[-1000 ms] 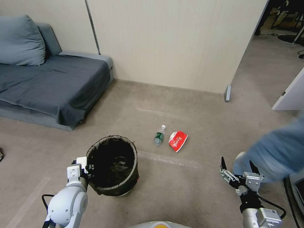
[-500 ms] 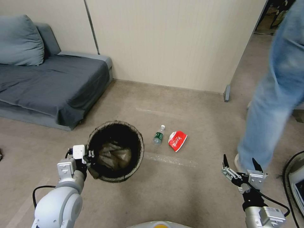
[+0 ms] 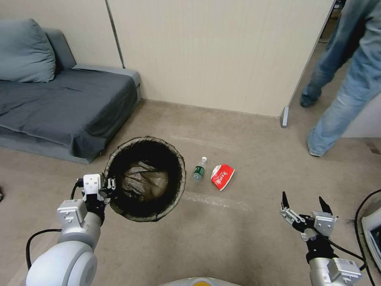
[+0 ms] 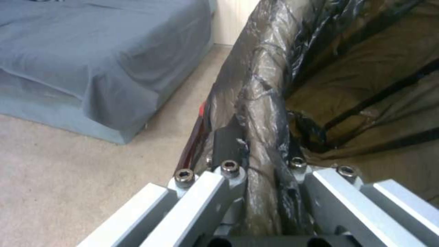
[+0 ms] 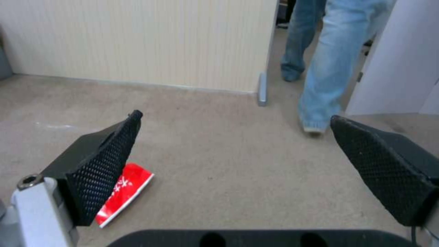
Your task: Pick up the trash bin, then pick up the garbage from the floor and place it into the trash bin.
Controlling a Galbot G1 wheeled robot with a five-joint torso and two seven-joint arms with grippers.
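Observation:
The trash bin (image 3: pixel 145 178), lined with a dark bag, hangs above the floor with its mouth tipped toward me. My left gripper (image 3: pixel 111 187) is shut on the bin's near-left rim (image 4: pixel 260 137), one finger outside and one inside the liner. On the carpet just right of the bin lies the garbage: a small clear bottle (image 3: pixel 199 169) with a green label and a red-and-white snack packet (image 3: pixel 222 176) (image 5: pixel 122 193). My right gripper (image 3: pixel 304 202) (image 5: pixel 233 171) hovers open at the lower right, a short way nearer to me than the packet, with nothing between its fingers.
A grey sofa (image 3: pixel 59 99) with a cushion fills the left. A beige panel wall (image 3: pixel 214 51) runs across the back, ending at a doorway on the right, where a person in jeans (image 3: pixel 341 79) walks. A dark cable (image 3: pixel 365 206) lies at the far right.
My left gripper has lifted the bin off the floor and tipped its mouth toward me. The person has walked from near my right gripper toward the doorway.

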